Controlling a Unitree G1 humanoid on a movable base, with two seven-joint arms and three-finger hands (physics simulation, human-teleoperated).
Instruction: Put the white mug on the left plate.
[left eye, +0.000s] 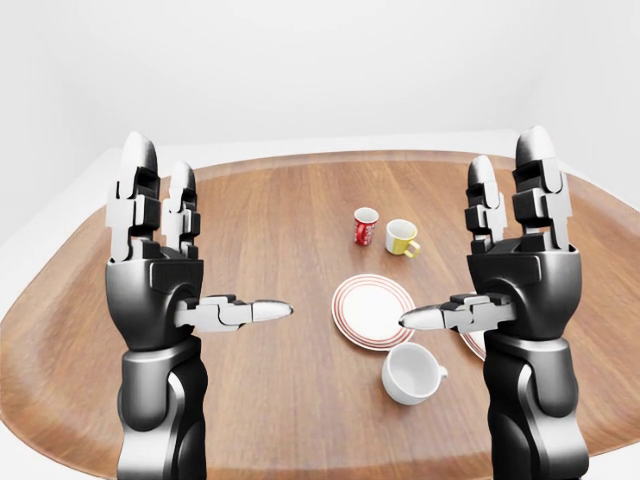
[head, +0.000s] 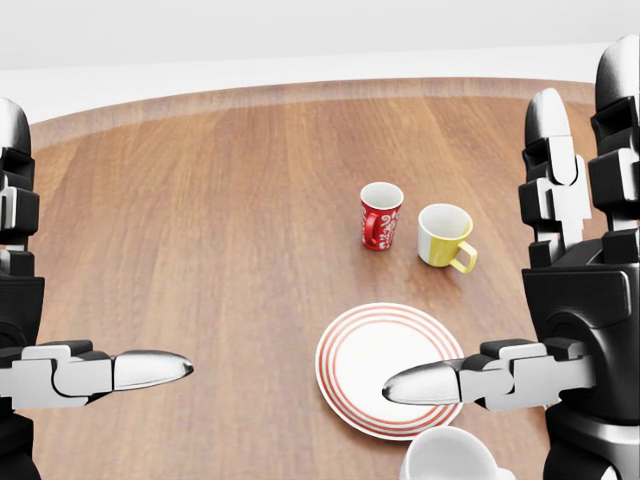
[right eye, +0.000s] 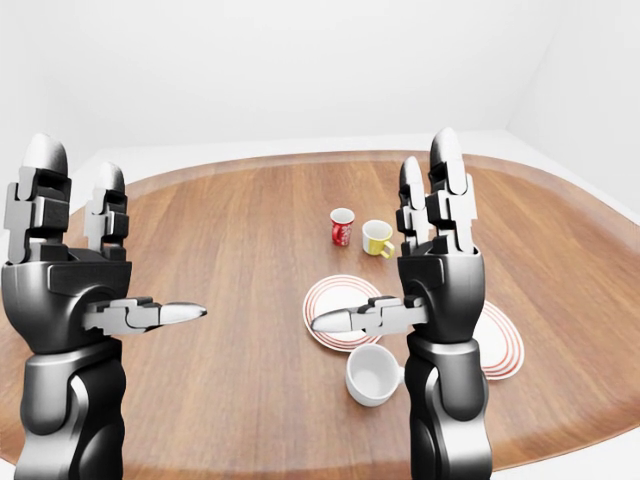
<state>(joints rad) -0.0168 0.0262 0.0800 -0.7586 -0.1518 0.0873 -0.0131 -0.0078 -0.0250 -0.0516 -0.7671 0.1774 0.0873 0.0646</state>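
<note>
On the round wooden counter (left eye: 270, 390), going left to right in the left-eye view: raised over the left half, left hand (left eye: 170, 270), fingers upright and spread apart, thumb pointing toward the middle, clasping nothing. Toward the far edge, right of centre, a red patterned mug (left eye: 366, 226) standing upright, and just beside it on the right a yellow mug (left eye: 402, 237), also upright, handle turned to the right; apart from each other, not touching. Nearer the near edge, below those two, the left plate (left eye: 372, 310), white with red rings, bare. Just off that plate's near-right rim, the white mug (left eye: 410, 373), standing upright with its opening facing up, handle to the right, resting on the wood and not on either plate; whether touching the rim cannot be told. Raised over the right half, right hand (left eye: 515, 275), fingers upright and apart, thumb reaching left over the plate's right rim as seen, gripping nothing and clear of the white mug. Behind that hand, near the right edge, a second ringed plate (right eye: 500, 345), shown best in the right-eye view, mostly hidden in the others.
</note>
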